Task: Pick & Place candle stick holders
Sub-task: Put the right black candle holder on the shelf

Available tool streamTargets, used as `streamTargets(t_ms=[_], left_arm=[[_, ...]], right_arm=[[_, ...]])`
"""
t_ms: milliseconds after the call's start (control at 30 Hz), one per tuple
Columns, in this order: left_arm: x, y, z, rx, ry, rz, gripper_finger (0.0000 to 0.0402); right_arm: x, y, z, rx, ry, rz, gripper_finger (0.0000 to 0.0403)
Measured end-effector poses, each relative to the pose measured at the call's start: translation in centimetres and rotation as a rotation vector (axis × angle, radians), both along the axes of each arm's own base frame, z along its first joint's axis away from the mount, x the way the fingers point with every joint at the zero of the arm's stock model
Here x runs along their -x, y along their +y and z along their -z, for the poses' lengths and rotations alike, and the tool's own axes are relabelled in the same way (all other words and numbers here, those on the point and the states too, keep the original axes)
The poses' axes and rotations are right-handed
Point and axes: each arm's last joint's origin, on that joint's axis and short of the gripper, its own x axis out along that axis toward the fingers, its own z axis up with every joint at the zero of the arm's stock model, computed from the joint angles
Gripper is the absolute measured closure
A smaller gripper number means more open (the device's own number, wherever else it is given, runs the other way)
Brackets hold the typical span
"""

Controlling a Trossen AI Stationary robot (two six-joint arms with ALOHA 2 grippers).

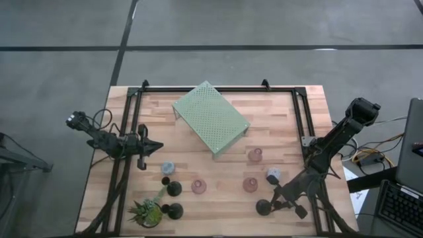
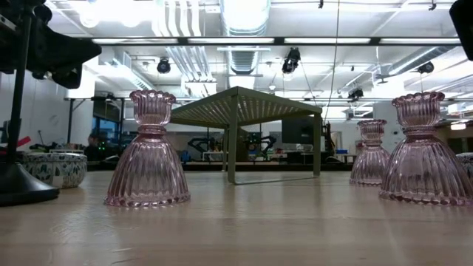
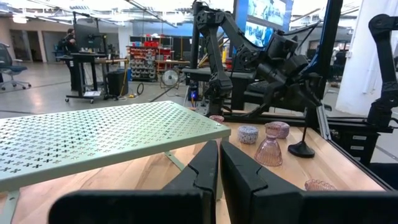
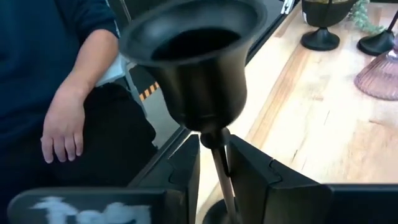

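My right gripper (image 1: 276, 199) is near the table's front right, shut on a black candle stick holder (image 1: 263, 208) with a bell-shaped cup (image 4: 193, 56). My left gripper (image 1: 157, 147) is shut and empty at the table's left, beside the green perforated stand (image 1: 211, 118). Two more black holders (image 1: 173, 189) (image 1: 175, 211) stand on their round bases at the front left. Three pink holders (image 1: 198, 186) (image 1: 250, 184) (image 1: 255, 155) and two blue-grey cups (image 1: 168, 167) (image 1: 272, 175) stand on the wood. My right gripper has the black holder's thin stem (image 4: 219, 163) between its two fingers, just under the cup. The fingers come from the table's right side and lie across the stem. The round base (image 4: 214, 214) shows below the fingers. Whether it rests on the table I cannot tell.
A small spiky green potted plant (image 1: 147, 211) stands at the front left beside the black holders. A dark metal frame (image 1: 132, 132) runs along the table's edges. A person's hand and blue sleeve (image 4: 62, 124) show off the table's front side.
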Motion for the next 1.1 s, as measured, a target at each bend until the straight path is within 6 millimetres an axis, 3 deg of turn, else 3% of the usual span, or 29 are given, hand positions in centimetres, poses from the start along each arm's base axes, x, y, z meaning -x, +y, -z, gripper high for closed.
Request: streamTargets(t_ms=[600,867,1100], left_arm=[[0.0,0.0,0.0,-0.001,0.001,0.000,0.0381],[0.0,0.0,0.0,-0.001,0.001,0.000,0.0381],[0.0,0.0,0.0,-0.001,0.002,0.000,0.0381]], right_arm=[[-0.1,-0.1,-0.3,0.028,-0.026,0.022,0.0389],[-0.2,-1.0,-3.0,-0.025,-0.108,0.109,0.0384],[-0.4,-3.2,-6.4,0.000,-0.131,0.327,0.0384]])
